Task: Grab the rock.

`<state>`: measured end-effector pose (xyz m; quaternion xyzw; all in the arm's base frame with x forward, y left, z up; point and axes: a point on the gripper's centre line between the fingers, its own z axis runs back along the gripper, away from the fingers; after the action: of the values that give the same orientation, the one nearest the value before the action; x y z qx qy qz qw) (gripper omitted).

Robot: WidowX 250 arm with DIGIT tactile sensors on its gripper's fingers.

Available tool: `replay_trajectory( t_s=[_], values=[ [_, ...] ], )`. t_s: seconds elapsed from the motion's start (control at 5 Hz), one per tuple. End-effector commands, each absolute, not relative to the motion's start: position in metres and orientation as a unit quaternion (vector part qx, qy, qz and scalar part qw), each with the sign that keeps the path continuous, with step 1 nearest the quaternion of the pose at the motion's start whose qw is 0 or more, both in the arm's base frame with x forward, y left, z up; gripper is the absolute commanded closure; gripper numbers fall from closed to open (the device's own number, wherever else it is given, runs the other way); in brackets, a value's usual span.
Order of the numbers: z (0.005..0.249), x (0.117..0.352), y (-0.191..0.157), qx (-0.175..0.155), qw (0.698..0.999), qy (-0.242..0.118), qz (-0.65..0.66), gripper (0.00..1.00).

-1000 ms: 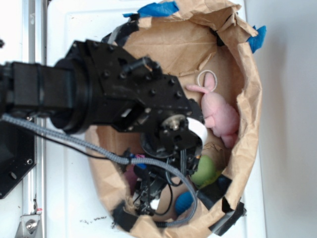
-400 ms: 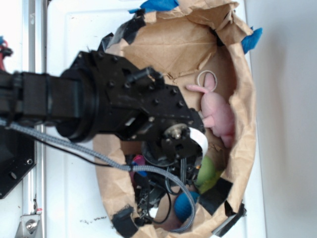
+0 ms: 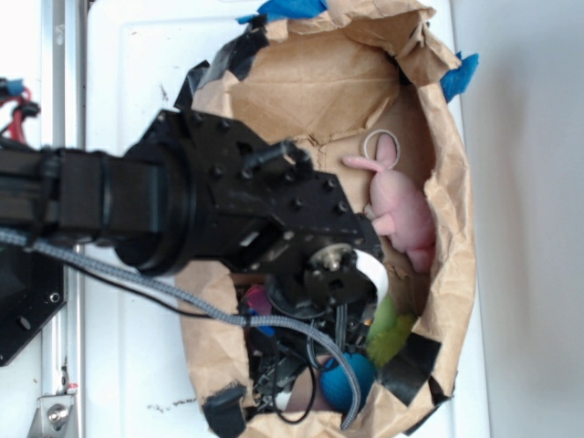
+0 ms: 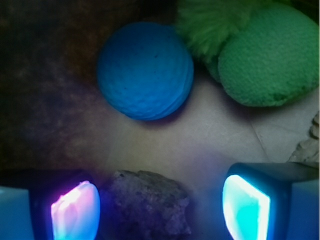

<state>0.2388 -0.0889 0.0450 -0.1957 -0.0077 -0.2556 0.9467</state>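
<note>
In the wrist view the rock (image 4: 147, 205), a dark, rough, speckled lump, lies on the bag floor between my gripper's (image 4: 160, 212) two lit pads. It sits close to the pink-lit left pad (image 4: 75, 212), with a gap to the cyan-lit right pad (image 4: 245, 207). The jaws stand open and wide apart. In the exterior view my black arm (image 3: 228, 214) reaches down into the brown paper bag (image 3: 452, 246) and hides the rock and the fingers.
A blue ball (image 4: 145, 70) lies just beyond the rock, also visible in the exterior view (image 3: 347, 379). A green ball (image 4: 270, 55) and green fluffy toy (image 4: 207, 25) lie at upper right. A pink plush (image 3: 401, 210) rests against the bag's right wall. Bag walls enclose everything.
My arm has moved lower and further into the bag. The bag has shifted slightly and the blue ball shows more.
</note>
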Motion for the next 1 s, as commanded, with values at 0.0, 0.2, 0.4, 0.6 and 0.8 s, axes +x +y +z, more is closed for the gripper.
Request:
replay_trajectory(
  t_s=[0.0, 0.2, 0.4, 0.6, 0.8],
  values=[
    [0.017, 0.232, -0.102, -0.177, 0.936, 0.026, -0.303, 0.00],
    [0.015, 0.229, -0.102, -0.167, 0.938, 0.023, -0.301, 0.15],
    [0.025, 0.231, -0.096, -0.172, 0.940, 0.007, -0.294, 1.00],
    [0.034, 0.233, -0.087, -0.166, 0.943, -0.005, -0.290, 1.00],
    [0.044, 0.234, -0.069, -0.152, 0.951, -0.018, -0.269, 1.00]
  ],
)
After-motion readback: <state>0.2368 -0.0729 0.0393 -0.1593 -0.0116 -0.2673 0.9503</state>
